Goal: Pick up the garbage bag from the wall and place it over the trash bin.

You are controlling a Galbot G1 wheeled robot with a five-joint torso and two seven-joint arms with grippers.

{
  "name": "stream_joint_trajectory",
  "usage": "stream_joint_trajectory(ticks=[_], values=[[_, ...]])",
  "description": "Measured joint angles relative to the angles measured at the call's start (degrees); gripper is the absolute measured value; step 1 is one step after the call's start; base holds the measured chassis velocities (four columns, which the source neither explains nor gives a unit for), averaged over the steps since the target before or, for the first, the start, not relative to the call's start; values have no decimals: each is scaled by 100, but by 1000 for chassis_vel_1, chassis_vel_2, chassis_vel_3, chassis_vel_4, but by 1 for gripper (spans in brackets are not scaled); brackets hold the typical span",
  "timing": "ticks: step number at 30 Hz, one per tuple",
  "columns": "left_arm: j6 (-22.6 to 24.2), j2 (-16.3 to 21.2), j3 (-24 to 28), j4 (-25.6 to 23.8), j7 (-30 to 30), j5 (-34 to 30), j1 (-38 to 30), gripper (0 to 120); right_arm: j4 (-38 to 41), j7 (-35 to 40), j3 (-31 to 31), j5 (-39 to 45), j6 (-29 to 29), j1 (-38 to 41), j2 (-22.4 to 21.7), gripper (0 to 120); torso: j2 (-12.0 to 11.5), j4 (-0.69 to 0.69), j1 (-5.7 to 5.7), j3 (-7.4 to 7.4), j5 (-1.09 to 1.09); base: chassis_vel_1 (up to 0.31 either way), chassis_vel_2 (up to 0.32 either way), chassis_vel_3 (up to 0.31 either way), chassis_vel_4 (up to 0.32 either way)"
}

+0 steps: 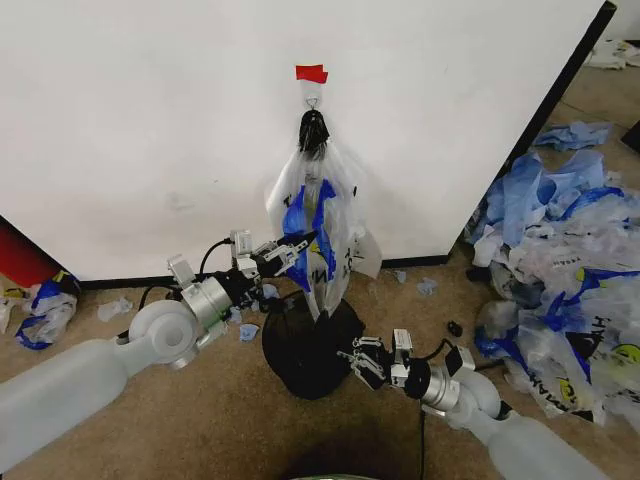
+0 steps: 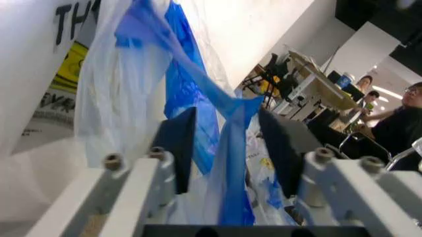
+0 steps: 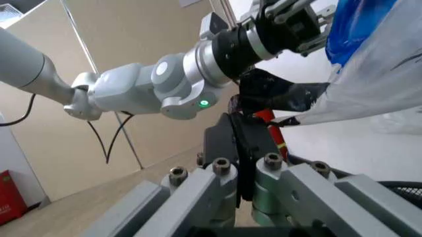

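Black letters "TH" head the print on the garbage bag (image 2: 72, 74) in the left wrist view; smaller lines beneath, beginning "EVER", are too cut off to read.

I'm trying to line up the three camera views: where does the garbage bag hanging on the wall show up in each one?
Head view: the garbage bag hangs mid-picture from the hook, above the trash bin.
Left wrist view: the garbage bag hangs close up, a blue strip running between the open jaws of the left gripper.
Right wrist view: the garbage bag sits at the upper right.
Shared landmark: the left gripper, at the bag in all three views.
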Motion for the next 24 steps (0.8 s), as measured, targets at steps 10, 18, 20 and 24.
stream_joint_trajectory(ticks=[10, 18, 20, 24], values=[[-42, 31, -3, -84, -106, 6, 39, 1, -19, -23, -11, 17, -3, 20, -25, 0, 0, 0, 0, 0, 0, 0, 0, 0, 0], [-64, 100, -3, -141, -156, -11, 29, 0, -21, -33, -15, 34, -5, 33, -29, 0, 0, 0, 0, 0, -1, 0, 0, 0, 0], [-67, 107, -2, -151, -186, -22, 22, 0, -18, -36, -12, 37, -5, 33, -30, 0, 0, 0, 0, 0, 0, 0, 0, 0, 0], [-94, 116, -2, -170, -249, -27, 15, 0, 15, -54, 28, 19, 46, 10, -50, 0, 0, 0, 0, 0, 0, 0, 0, 0, 0]])
